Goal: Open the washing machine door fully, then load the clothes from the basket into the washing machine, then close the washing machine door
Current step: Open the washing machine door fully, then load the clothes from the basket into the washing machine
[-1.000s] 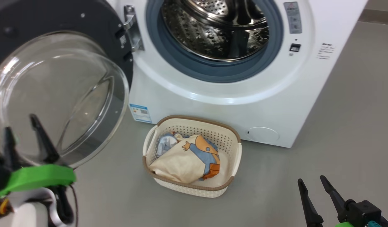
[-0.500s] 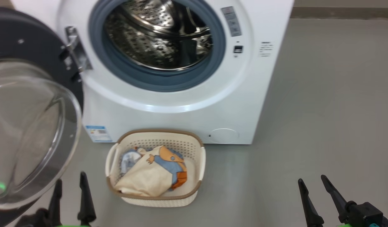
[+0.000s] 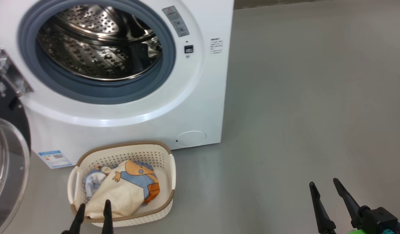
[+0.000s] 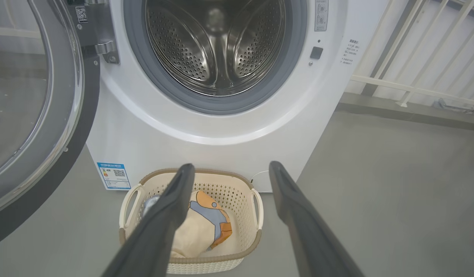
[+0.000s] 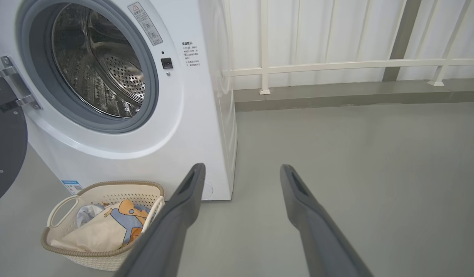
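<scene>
The washing machine stands at the upper left with its steel drum exposed. Its washing machine door hangs swung open at the left edge, glass bowl facing out. The basket sits on the floor before the machine and holds the clothes: a cream printed garment over a light blue one. My left gripper is open at the basket's near rim, above it in the left wrist view. My right gripper is open over bare floor, far to the right.
Grey floor stretches to the right of the machine. A white railing on a low grey kerb runs behind it. The open door takes up the space left of the basket.
The camera has swung right, shifting the whole picture left. My left gripper has moved off the door glass and down to the basket's near edge. The right gripper has moved along with the camera.
</scene>
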